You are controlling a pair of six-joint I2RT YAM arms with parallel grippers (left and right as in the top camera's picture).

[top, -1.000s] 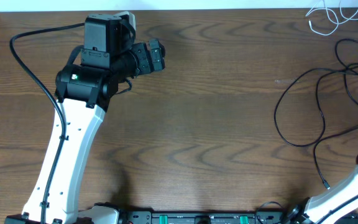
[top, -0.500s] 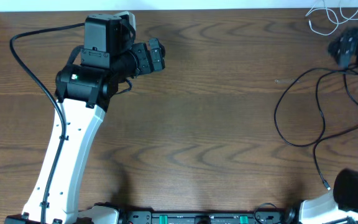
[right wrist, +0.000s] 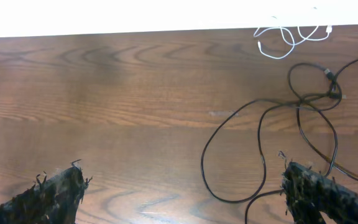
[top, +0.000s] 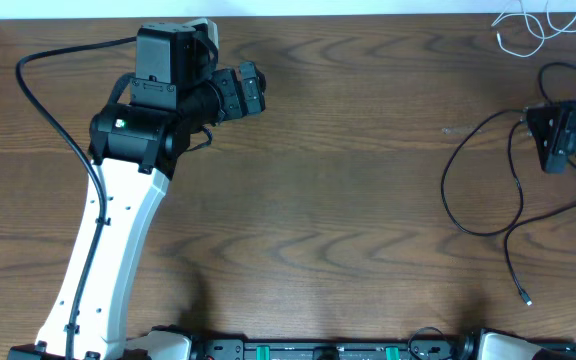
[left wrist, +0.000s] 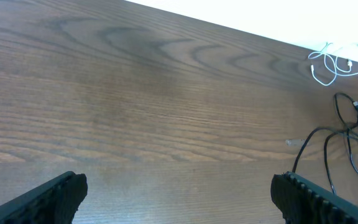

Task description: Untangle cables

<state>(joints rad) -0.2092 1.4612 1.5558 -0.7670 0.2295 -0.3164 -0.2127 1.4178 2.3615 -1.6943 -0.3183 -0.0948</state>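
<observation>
The long black cable [top: 444,188] lies in loose loops at the table's right side, its plug end [top: 525,297] near the front. The short white cable [top: 528,22] lies bunched at the far right corner, apart from the black one. My right gripper [top: 550,140] hovers over the black cable's upper loops. In the right wrist view it [right wrist: 188,196] is open and empty, with the black cable [right wrist: 301,99] and the white cable [right wrist: 288,38] ahead. My left gripper [top: 255,90] is far left, open and empty [left wrist: 179,199], and sees both cables [left wrist: 347,134] in the distance.
The left arm's thick black wire [top: 38,90] curves over the table's far left. The table's far edge [top: 368,16] meets a white surface. The cables lie close to the table's right edge.
The right arm has swung in from the bottom right. Its gripper showed at the top right half a second ago and has since moved over the black cable's loops. The left arm has not moved.
</observation>
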